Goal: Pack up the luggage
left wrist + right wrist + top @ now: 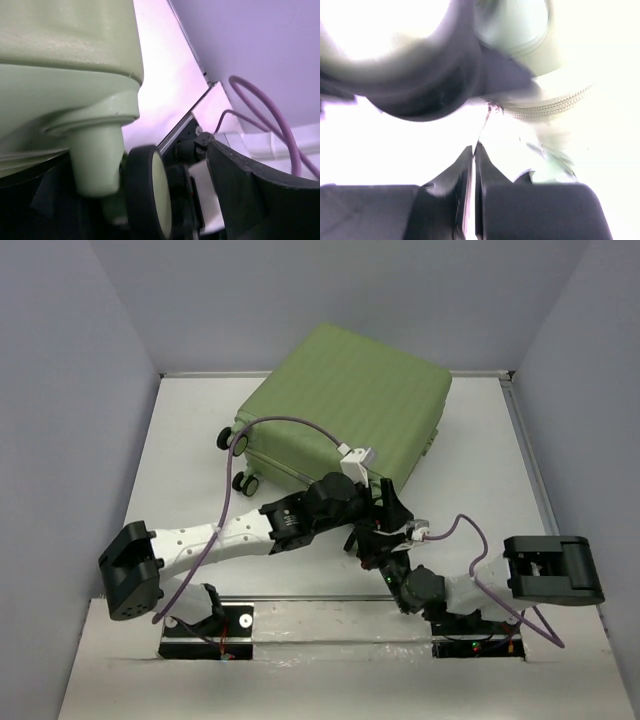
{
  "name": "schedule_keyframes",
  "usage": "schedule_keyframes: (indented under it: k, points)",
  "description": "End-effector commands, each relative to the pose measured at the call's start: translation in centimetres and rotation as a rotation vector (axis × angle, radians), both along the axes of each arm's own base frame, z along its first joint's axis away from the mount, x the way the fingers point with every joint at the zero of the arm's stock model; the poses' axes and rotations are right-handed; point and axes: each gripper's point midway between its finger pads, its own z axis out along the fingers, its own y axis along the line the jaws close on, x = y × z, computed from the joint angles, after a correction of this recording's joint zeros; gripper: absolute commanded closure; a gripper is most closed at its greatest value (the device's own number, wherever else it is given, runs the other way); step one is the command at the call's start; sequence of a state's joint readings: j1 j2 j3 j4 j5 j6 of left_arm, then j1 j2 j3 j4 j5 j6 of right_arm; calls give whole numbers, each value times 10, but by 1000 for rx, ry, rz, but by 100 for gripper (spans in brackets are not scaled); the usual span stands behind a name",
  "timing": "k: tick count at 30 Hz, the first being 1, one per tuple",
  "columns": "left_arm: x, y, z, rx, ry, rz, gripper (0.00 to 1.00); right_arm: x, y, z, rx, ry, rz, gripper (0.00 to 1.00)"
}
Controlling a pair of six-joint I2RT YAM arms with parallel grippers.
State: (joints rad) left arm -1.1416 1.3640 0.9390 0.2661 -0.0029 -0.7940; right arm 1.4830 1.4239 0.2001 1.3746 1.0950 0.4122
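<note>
The pale green luggage (350,400) lies shut and flat at the back of the table. Its near right corner fills the left part of the left wrist view (65,60). My left gripper (388,502) is at that corner, open, with a black caster wheel (150,195) between its fingers (260,195). My right gripper (378,548) is just in front of the same corner. In the right wrist view it (474,147) is shut on a thin zipper pull that leads up to the zipper (550,105). A blurred dark wheel (410,65) hangs above it.
Two more black wheels (236,460) stick out at the suitcase's left side. Grey walls close in the white table (180,470) on the left, back and right. Purple cables (290,425) loop over both arms. The mounting rail (330,615) runs along the near edge.
</note>
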Motion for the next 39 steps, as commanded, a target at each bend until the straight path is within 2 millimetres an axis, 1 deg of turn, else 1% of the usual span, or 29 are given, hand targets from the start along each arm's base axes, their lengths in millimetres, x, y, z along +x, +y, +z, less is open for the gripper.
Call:
schedule_keyframes:
  k: [1,2,4,5,6,7,9,10,11,12,13,15,16,18,19,20,22,23,24,25,26,27,29,31,32,34,35,37,39]
  points:
    - [-34,34,238,-429,-385,-85,1,-49,10,53,288,-51,330,93]
    - [-18,63,226,-306,-400,27,1,-49,6,28,215,5,327,93]
    - [6,107,213,-194,-428,183,1,-51,1,16,160,63,333,93]
    - [5,143,219,-187,-433,249,1,-53,-1,16,150,77,340,93]
    - [21,173,186,-52,-401,355,1,-52,-5,32,192,75,339,93]
    - [17,210,165,38,-371,418,1,-52,-8,22,125,83,331,93]
    - [23,256,144,125,-332,569,1,-53,-13,26,124,83,338,93]
    - [31,285,136,175,-324,693,1,-53,-15,29,123,78,341,85]
    - [25,308,119,228,-293,746,1,-54,-19,28,99,84,343,74]
    - [24,320,113,247,-284,784,1,-56,-18,28,80,87,356,64]
    - [23,328,109,264,-283,814,1,-57,-18,30,45,96,365,47]
    - [22,333,99,315,-280,820,1,-60,-16,31,12,112,383,34]
    - [23,330,96,332,-280,800,1,-61,-15,32,-13,131,386,26]
    - [29,318,82,424,-272,754,1,-64,-13,31,-40,140,402,20]
    - [32,319,76,481,-281,755,1,-65,-12,30,-48,143,411,18]
    - [39,320,64,559,-271,767,1,-67,-11,30,-57,149,422,17]
    - [48,325,56,643,-289,762,1,-73,-8,28,-63,164,456,16]
    - [53,325,55,652,-298,750,1,-75,-9,23,-79,180,462,15]
    - [66,332,54,648,-298,778,1,-77,-8,22,-88,186,475,15]
    - [72,338,52,670,-303,789,1,-78,-8,21,-96,191,482,15]
    - [83,343,49,714,-322,782,1,-79,-8,17,-115,194,486,15]
    - [93,355,44,727,-296,788,1,-81,-7,16,-122,197,503,15]
    - [108,366,33,783,-280,767,1,-84,-6,16,-131,194,518,14]
    - [119,357,35,751,-293,739,1,-85,-4,17,-133,195,528,14]
    - [129,358,30,765,-271,744,1,-85,-4,15,-141,194,530,14]
    - [139,357,29,770,-275,717,1,-87,-2,16,-152,189,544,14]
    - [147,350,29,762,-279,687,1,-87,-1,15,-162,189,547,14]
    - [153,342,29,767,-289,633,1,-89,0,13,-168,192,554,14]
    - [160,334,34,762,-322,591,1,-90,1,11,-174,196,563,14]
